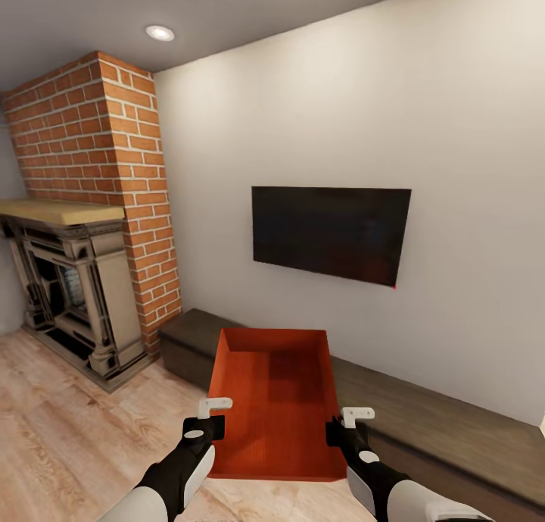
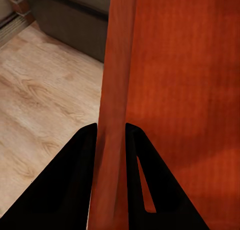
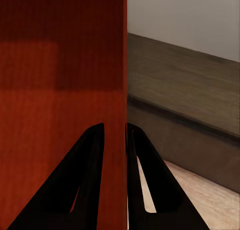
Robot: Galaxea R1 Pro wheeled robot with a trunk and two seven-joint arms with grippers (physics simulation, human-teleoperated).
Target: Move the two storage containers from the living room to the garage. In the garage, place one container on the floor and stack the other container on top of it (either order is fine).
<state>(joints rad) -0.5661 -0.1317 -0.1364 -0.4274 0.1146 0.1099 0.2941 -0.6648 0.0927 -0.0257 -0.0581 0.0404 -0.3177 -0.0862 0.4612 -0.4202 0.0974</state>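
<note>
One orange-red storage container [image 1: 276, 401] is held up in front of me, open top toward the camera, above the light wood floor of the living room. My left gripper [image 1: 214, 417] is shut on its left wall [image 2: 112, 89], a black finger on each side of that wall. On the opposite side, my right gripper [image 1: 338, 423] is shut on the right wall [image 3: 117, 89] in the same way. The container's far end reaches over the low bench.
A long low dark bench [image 1: 424, 423] runs along the white wall under a black wall TV [image 1: 329, 234]. A red brick fireplace [image 1: 98, 204] with a stone surround stands at the left. Light wood plank floor [image 1: 68, 431] lies open to the left.
</note>
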